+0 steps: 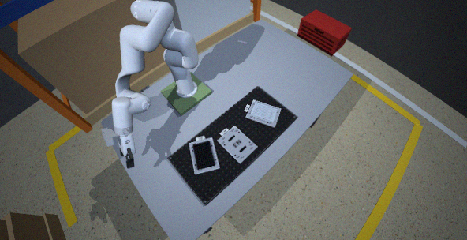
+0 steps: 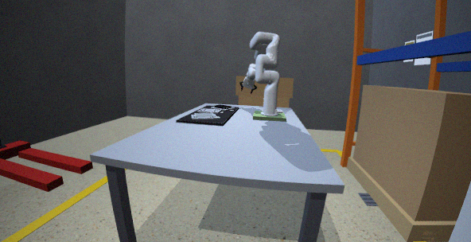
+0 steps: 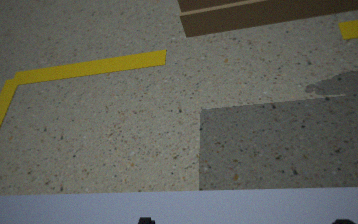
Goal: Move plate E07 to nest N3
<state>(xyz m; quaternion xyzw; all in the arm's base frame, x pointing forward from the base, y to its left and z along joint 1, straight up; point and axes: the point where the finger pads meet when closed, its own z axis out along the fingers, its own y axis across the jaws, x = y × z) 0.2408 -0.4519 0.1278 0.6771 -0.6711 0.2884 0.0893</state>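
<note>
With its fingers spread wide and empty, the gripper (image 1: 129, 159) hangs over the table's left edge, so it should swing right, squarely above a plate (image 1: 204, 155) on the black deck (image 1: 205, 191).

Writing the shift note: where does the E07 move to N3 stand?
Done: nothing visible. In hand: nothing; the gripper is open and empty, hanging near the table's edge, well away from the black deck. Left: everything. The middle nest, marked N3, is bare, with a dark plate and a white plate in the nests either side; their labels are unreadable. Pick, place, release.
</note>
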